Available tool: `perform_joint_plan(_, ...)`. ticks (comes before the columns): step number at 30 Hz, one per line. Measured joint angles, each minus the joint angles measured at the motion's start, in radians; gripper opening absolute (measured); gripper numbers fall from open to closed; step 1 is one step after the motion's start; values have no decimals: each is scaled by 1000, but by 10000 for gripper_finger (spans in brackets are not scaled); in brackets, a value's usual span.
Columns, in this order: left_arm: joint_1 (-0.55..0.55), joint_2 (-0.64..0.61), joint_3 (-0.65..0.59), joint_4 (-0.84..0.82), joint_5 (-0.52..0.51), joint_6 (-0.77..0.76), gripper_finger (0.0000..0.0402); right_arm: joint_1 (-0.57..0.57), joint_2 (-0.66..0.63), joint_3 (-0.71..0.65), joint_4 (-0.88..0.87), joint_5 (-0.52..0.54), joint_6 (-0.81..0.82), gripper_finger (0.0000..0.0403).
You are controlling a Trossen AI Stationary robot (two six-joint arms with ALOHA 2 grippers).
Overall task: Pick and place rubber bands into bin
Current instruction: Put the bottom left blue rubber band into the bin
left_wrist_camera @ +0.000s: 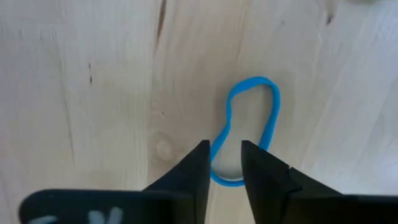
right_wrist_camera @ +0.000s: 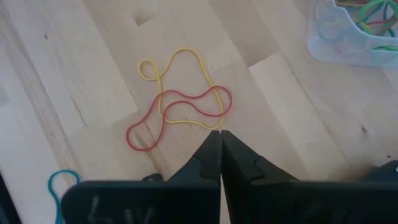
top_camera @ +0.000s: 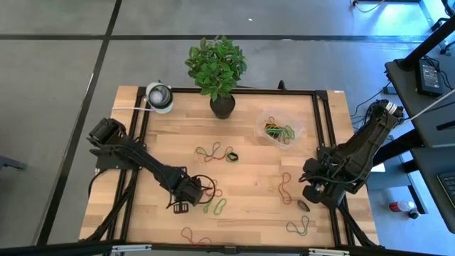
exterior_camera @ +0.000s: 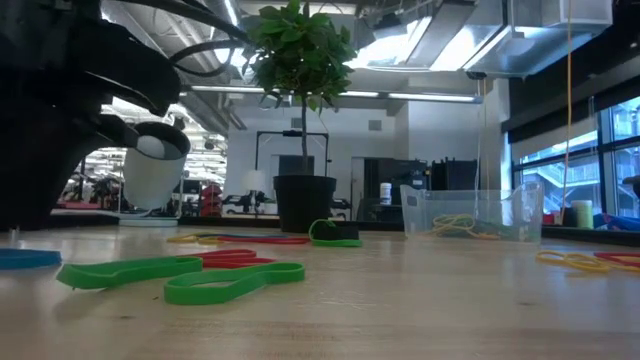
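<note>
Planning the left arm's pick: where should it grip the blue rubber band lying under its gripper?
Likely the narrow near end of the blue rubber band, straight down from above: it lies flat, and the left gripper already straddles that strand, fingers slightly apart.

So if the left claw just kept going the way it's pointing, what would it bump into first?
Most likely the blue rubber band on the table. The left gripper points down at it, fingers slightly apart over the loop's near end. How far above the wood it is isn't clear.
</note>
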Motion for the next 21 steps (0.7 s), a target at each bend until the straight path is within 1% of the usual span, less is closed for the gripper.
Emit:
perform_joint_plan(4, -13, 28, 1, 2, 0, 2, 102, 0, 0, 0, 2, 1, 0, 4)
perform_joint_plan(9, -28, 81, 5, 4, -3, -2, 101, 0, 0, 0, 3, 2, 0, 4)
perform_joint_plan(12, -32, 104, 6, -2, -8, -42, 76, 0, 0, 0, 3, 2, -1, 4)
perform_joint_plan(15, -31, 104, 6, 2, -12, -116, 21, 0, 0, 0, 3, 2, -1, 4)
perform_joint_plan(16, -28, 98, 8, 6, -17, -149, 12, 0, 0, 0, 3, 2, -2, 4)
perform_joint_plan(18, -21, 90, 26, -7, -30, -180, 5, 0, 0, 0, 3, 2, -2, 4)
perform_joint_plan(21, -11, 69, 81, 21, -93, -178, 3, 0, 0, 0, 3, 2, -4, 4)
